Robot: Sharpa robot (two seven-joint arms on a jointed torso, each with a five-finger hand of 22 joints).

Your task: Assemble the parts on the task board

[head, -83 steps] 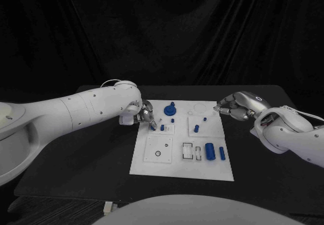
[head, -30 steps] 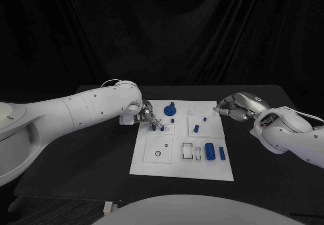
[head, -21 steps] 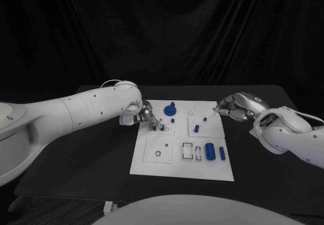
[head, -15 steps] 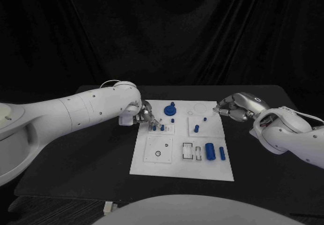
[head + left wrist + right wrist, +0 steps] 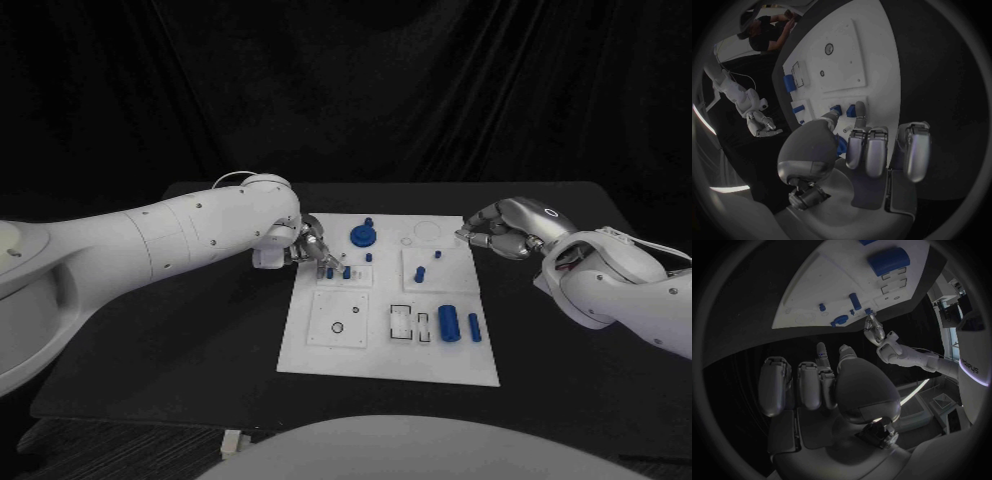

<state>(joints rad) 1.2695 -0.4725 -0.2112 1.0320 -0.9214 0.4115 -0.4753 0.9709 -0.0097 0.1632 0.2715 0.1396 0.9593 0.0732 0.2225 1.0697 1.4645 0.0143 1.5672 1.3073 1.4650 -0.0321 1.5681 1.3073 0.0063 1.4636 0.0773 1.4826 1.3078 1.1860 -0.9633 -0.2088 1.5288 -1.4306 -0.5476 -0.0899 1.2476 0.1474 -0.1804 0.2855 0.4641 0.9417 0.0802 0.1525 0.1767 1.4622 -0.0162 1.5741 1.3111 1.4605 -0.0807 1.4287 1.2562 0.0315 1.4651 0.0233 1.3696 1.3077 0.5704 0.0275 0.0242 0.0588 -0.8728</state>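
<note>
Your left hand (image 5: 300,250) hovers empty, fingers apart, over two small blue pegs (image 5: 338,271) on the task board (image 5: 387,355), while your right hand (image 5: 498,232) pinches a tiny peg (image 5: 822,356).

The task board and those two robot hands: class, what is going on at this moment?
A two-armed robot is assembling small blue parts on the white task board. Its left hand is at the board's far left corner, fingertips at two small blue pegs standing there; whether it grips one cannot be told. The right hand hovers curled by the far right corner, apparently holding nothing. A round blue knob and a blue cylinder sit elsewhere on the board.
</note>
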